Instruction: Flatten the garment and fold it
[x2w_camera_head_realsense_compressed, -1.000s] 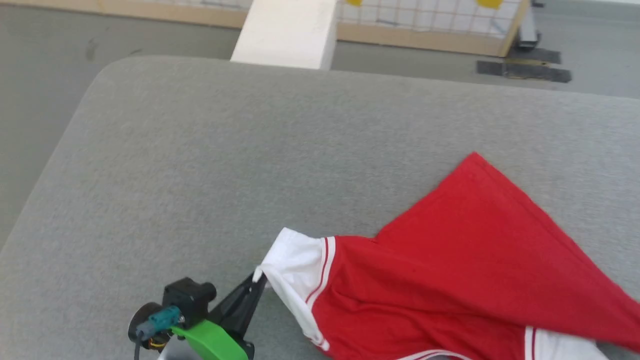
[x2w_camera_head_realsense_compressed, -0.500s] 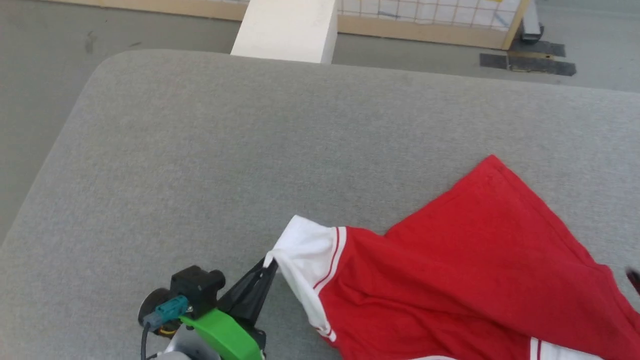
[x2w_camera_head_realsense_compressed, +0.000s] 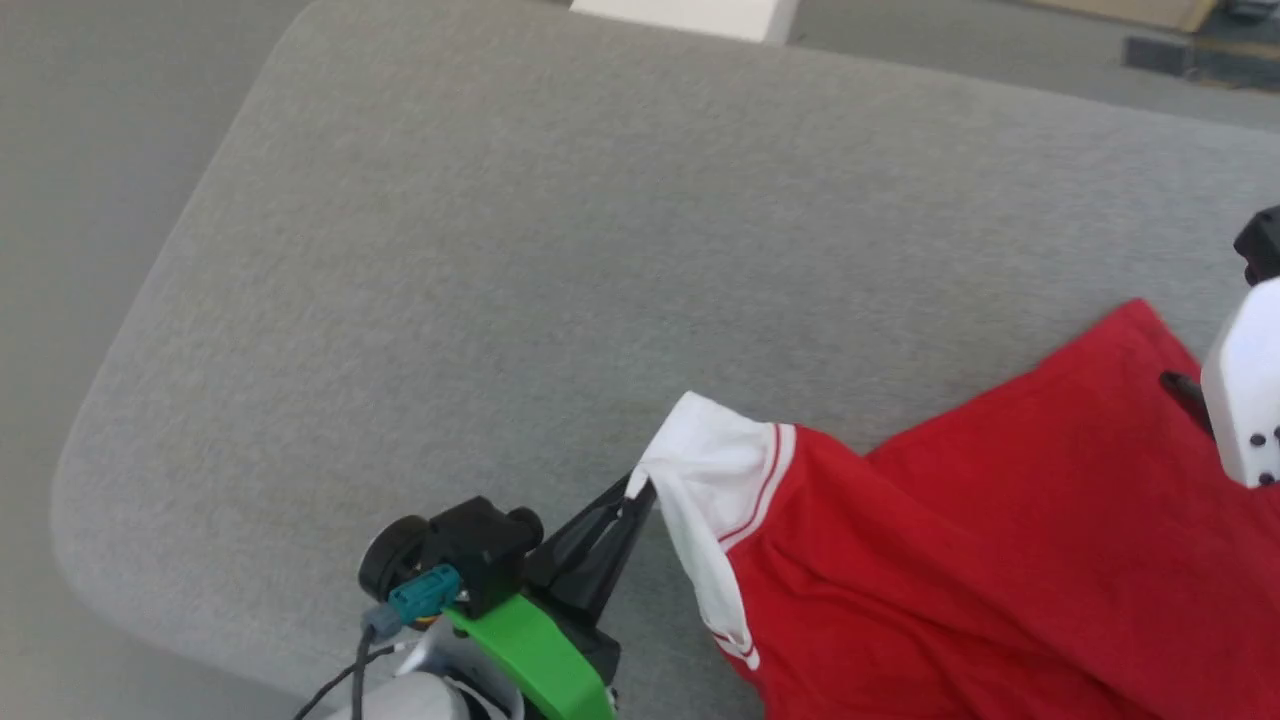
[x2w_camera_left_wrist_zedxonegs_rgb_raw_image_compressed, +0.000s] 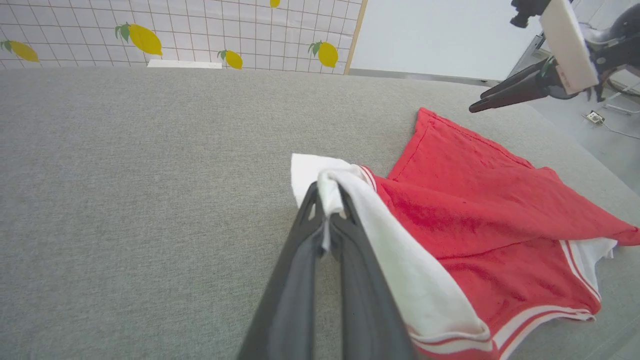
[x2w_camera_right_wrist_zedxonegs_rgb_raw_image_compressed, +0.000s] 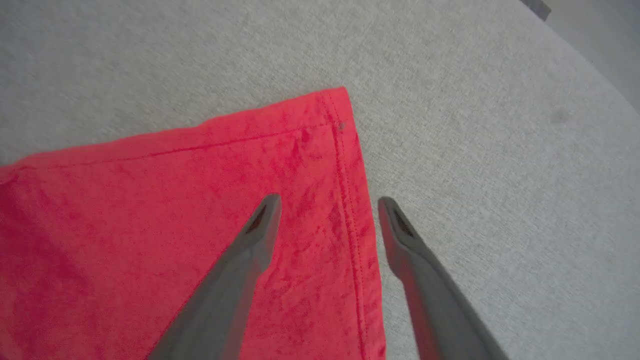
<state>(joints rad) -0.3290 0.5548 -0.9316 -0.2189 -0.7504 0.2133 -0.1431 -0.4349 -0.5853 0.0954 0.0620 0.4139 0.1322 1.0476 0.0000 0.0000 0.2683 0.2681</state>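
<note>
The garment (x2w_camera_head_realsense_compressed: 1000, 560), a red jersey with white sleeves and striped trim, lies crumpled on the right of the grey padded table (x2w_camera_head_realsense_compressed: 500, 250). My left gripper (x2w_camera_head_realsense_compressed: 640, 490) is shut on the edge of its white sleeve (x2w_camera_head_realsense_compressed: 715, 460), pulled out to the left; the left wrist view shows that pinch (x2w_camera_left_wrist_zedxonegs_rgb_raw_image_compressed: 327, 200) close up. My right gripper (x2w_camera_right_wrist_zedxonegs_rgb_raw_image_compressed: 330, 201) stands open just above the garment's far red hem corner (x2w_camera_right_wrist_zedxonegs_rgb_raw_image_compressed: 342, 95), one finger over cloth, one over the table. In the head view its pale wrist (x2w_camera_head_realsense_compressed: 1240, 390) is at the right edge.
The table's rounded left corner (x2w_camera_head_realsense_compressed: 110, 420) drops to grey floor. A white block (x2w_camera_head_realsense_compressed: 690, 12) stands beyond the far edge, and dark tape (x2w_camera_head_realsense_compressed: 1200, 55) marks the floor. A tiled wall with lemons (x2w_camera_left_wrist_zedxonegs_rgb_raw_image_compressed: 145, 40) is behind the table.
The head camera has swung, shifting the whole picture. My right arm has come into view at the right edge over the red hem. The left gripper keeps its hold on the sleeve.
</note>
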